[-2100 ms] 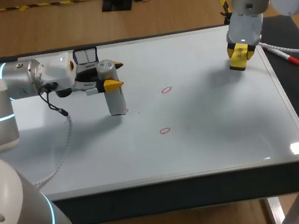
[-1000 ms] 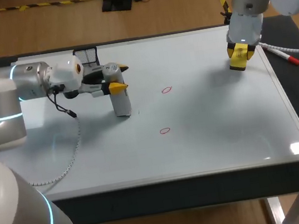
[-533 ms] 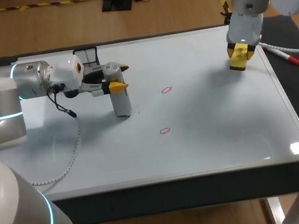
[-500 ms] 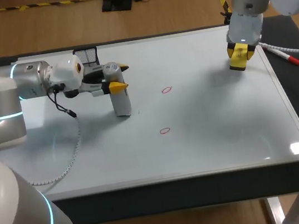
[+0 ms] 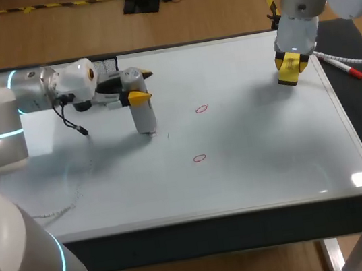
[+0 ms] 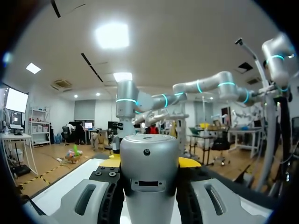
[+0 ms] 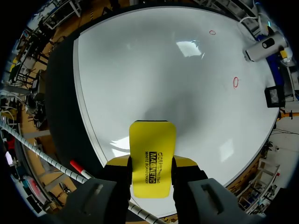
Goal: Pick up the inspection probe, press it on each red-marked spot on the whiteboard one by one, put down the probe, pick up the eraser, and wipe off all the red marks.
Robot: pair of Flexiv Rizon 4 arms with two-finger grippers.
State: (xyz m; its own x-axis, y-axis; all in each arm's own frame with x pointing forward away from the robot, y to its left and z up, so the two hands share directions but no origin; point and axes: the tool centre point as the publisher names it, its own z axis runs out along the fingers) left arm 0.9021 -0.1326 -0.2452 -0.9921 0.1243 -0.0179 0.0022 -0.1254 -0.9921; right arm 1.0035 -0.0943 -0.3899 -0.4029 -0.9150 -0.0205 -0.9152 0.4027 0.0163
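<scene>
My left gripper is shut on the silver inspection probe, which stands almost upright with its tip on the whiteboard at the left middle. In the left wrist view the probe fills the gap between the fingers of the gripper. Two red marks show, one right of the probe and one nearer the front. My right gripper hangs over the board's far right corner, shut on the yellow eraser. Left of the right gripper lie the red marks.
A red-capped marker pen lies on the black mat right of the board. A black mesh holder stands at the board's far left edge. The left arm's thin cable trails over the board's left part.
My left arm has drawn the probe slightly back and left; its cable has shifted. The right arm with the eraser has not moved.
</scene>
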